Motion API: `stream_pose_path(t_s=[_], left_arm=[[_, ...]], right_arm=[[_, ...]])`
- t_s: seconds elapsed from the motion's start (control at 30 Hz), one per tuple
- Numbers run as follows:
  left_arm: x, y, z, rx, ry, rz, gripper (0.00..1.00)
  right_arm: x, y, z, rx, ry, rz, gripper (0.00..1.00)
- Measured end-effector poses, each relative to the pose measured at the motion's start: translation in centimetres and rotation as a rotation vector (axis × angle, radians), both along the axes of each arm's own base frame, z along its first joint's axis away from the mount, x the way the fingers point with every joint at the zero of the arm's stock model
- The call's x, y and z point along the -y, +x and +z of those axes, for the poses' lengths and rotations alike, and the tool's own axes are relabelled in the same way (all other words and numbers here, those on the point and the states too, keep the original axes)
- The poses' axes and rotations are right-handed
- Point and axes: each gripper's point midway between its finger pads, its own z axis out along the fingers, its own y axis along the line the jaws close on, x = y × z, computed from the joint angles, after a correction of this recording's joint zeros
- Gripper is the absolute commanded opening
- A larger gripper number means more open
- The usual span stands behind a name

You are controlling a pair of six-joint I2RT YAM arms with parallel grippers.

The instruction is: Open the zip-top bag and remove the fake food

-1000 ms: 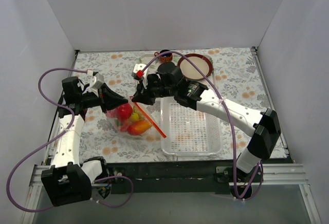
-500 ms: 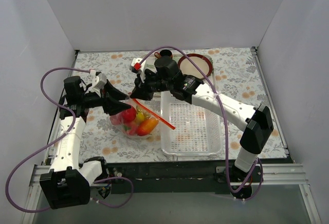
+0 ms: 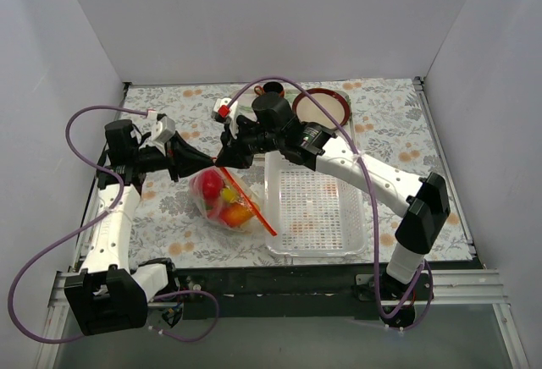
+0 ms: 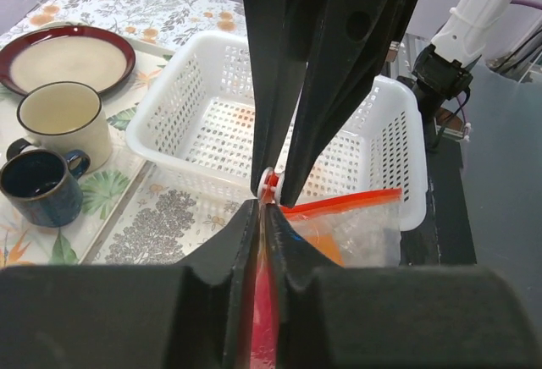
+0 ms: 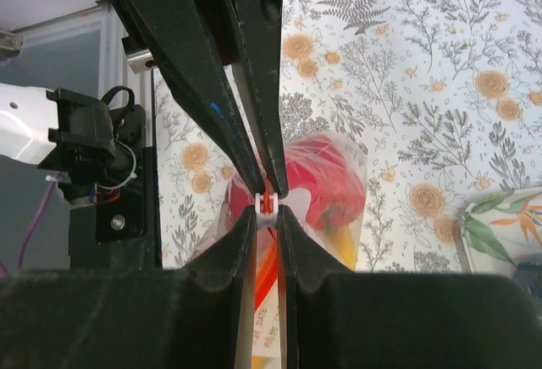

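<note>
Top external view: the left gripper point(image 3: 207, 166) and the right gripper point(image 3: 223, 162) meet tip to tip over the flowered table point(image 3: 389, 132), left of the white slotted basket point(image 3: 356, 227). The zip-top bag point(image 3: 212, 191) hangs just below and toward the near edge from that meeting point. Its red-orange zip strip point(image 3: 252, 208) slants down toward the basket's near left corner. Through the clear plastic the fake food point(image 3: 230, 211) shows as red, yellow and orange pieces bunched in the lower part of the bag. Whether the bag's bottom rests on the table cannot be told.

Both wrist views show the same pinch from opposite sides. Each gripper's fingers are clamped narrow on the top edge of the bag at the zip strip, with the other arm's fingertips closed on the same spot, touching a small white slider there. From the left wrist, a maroon-rimmed plate point(image 4: 63, 57), a cream mug point(image 4: 58, 118) and a dark blue cup point(image 4: 35, 186) stand to the left of the basket.
</note>
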Motion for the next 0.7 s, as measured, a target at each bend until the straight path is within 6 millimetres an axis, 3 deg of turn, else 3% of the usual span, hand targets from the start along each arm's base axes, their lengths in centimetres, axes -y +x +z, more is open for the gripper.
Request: stream_pose_path(t_s=[0.5, 0.7], left_arm=[[-0.1, -0.1, 0.4, 0.071, 0.027, 0.002, 0.00], [-0.4, 0.8, 0.6, 0.051, 0.047, 0.031, 0.00]], right_arm=[[0.0, -0.5, 0.7, -0.012, -0.014, 0.010, 0.01], [-0.3, 0.1, -0.4, -0.010, 0.007, -0.001, 0.01]])
